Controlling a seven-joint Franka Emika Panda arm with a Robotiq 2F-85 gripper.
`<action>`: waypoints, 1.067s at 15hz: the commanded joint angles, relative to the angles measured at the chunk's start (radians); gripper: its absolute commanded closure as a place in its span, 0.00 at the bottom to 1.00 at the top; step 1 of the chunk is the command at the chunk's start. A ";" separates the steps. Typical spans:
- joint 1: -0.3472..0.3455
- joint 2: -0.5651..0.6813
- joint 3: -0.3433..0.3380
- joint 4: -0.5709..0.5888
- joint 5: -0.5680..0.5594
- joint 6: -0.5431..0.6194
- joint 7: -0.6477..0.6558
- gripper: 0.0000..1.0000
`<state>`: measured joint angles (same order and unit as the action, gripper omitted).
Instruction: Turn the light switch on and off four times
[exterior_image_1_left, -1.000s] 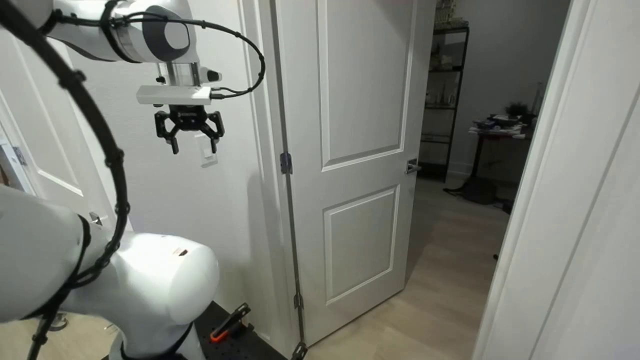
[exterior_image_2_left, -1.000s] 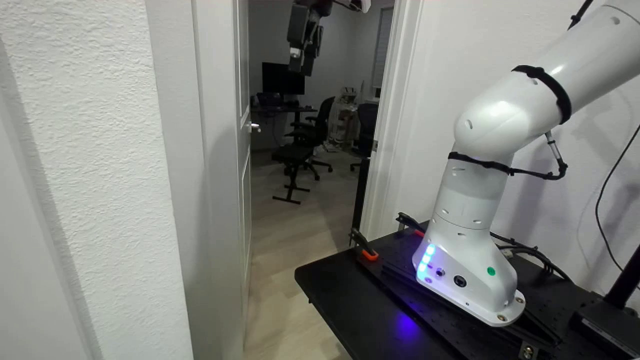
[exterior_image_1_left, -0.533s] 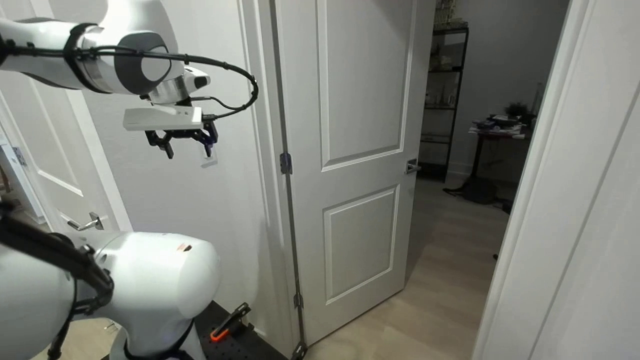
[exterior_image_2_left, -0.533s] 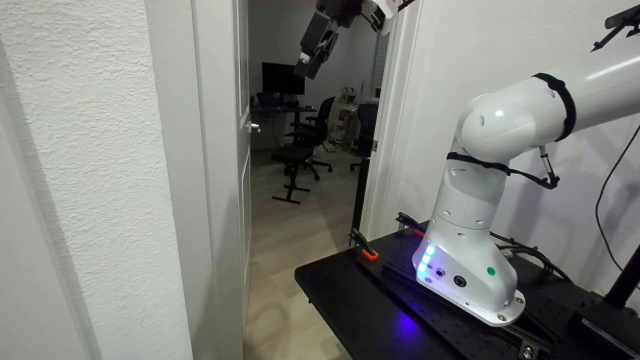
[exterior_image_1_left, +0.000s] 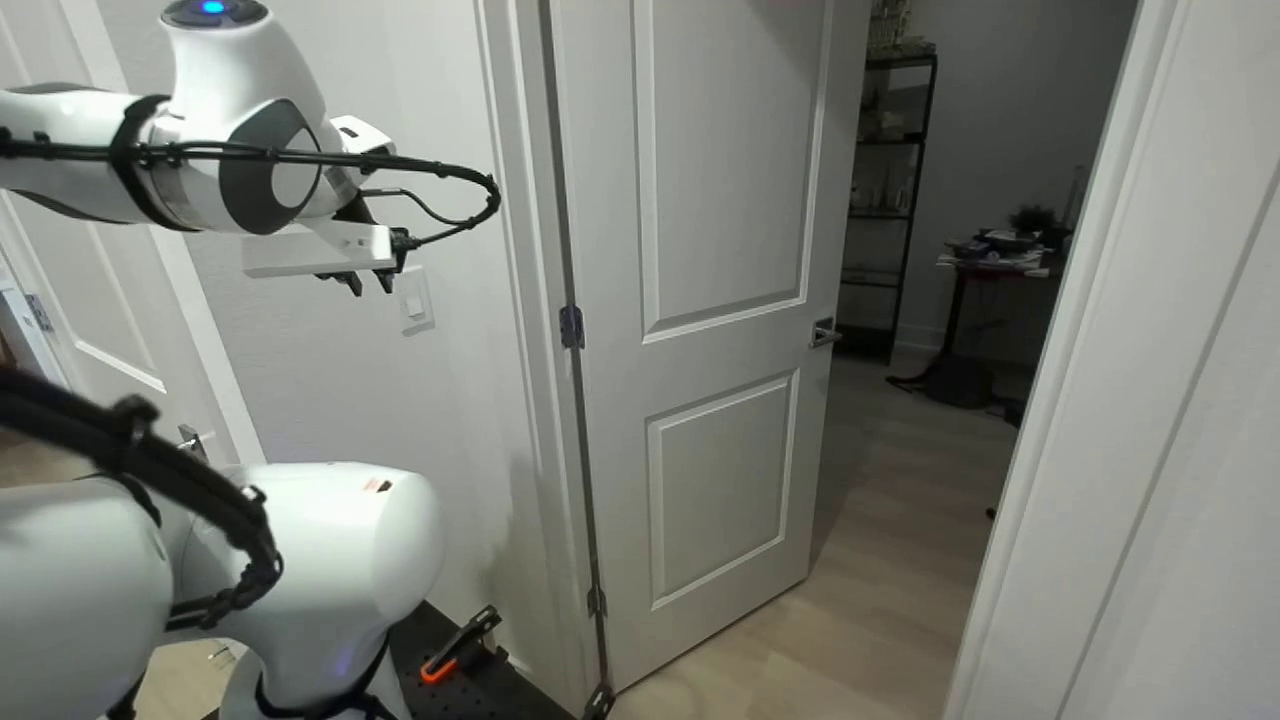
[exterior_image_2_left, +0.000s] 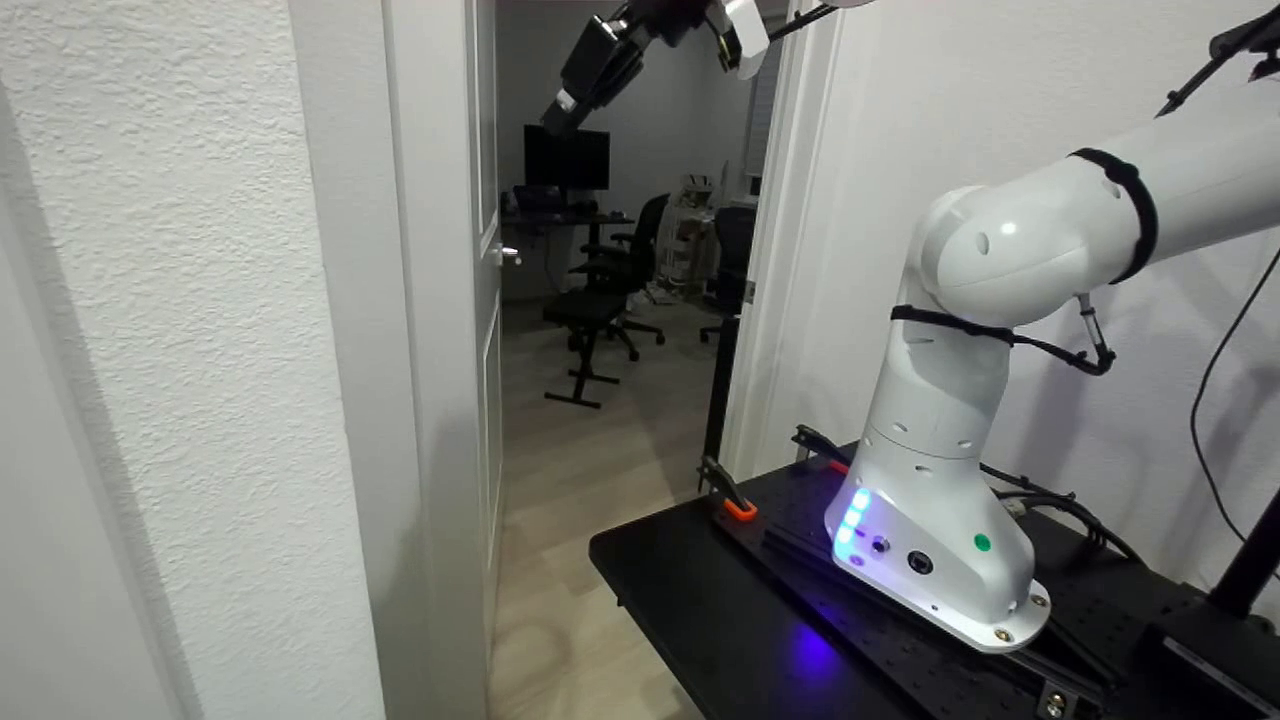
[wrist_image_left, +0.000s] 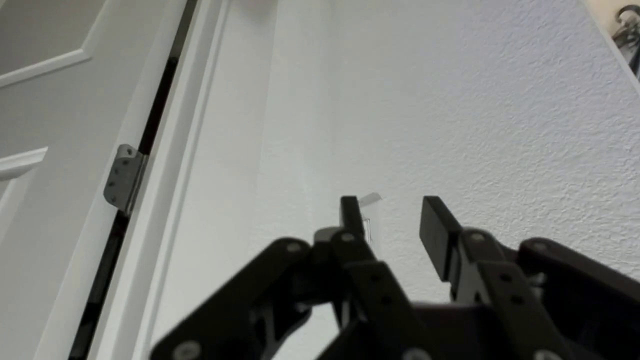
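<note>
Arm (exterior_image_1_left: 235, 75) reaches in from the left in one of the two exterior views. Its pincer (exterior_image_1_left: 370, 284) slants toward the wall (exterior_image_1_left: 350, 390), jaws parted with nothing between them. Just right of it there, and slightly lower, sits the light switch (exterior_image_1_left: 414, 302) on the wall, long axis upright; in the wrist view a finger (wrist_image_left: 351, 215) partly hides it, and how much depth separates the two I cannot tell. The next press likely turns on lining a finger up with that switch before pushing in. Farther right stand the door frame (exterior_image_1_left: 535, 250) and the door (exterior_image_1_left: 725, 200). Against a second ago, the pincer tilts rather than pointing straight down, its jaws stand closer together, and the switch shows uncovered.
</note>
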<state>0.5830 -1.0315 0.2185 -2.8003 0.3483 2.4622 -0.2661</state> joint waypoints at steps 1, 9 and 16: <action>0.038 0.098 0.033 0.000 -0.013 0.151 0.057 0.93; 0.097 0.397 0.019 -0.001 -0.070 0.499 0.087 1.00; 0.174 0.699 -0.110 0.037 -0.079 0.809 0.023 1.00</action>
<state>0.6919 -0.4520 0.1856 -2.7983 0.2537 3.1696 -0.2103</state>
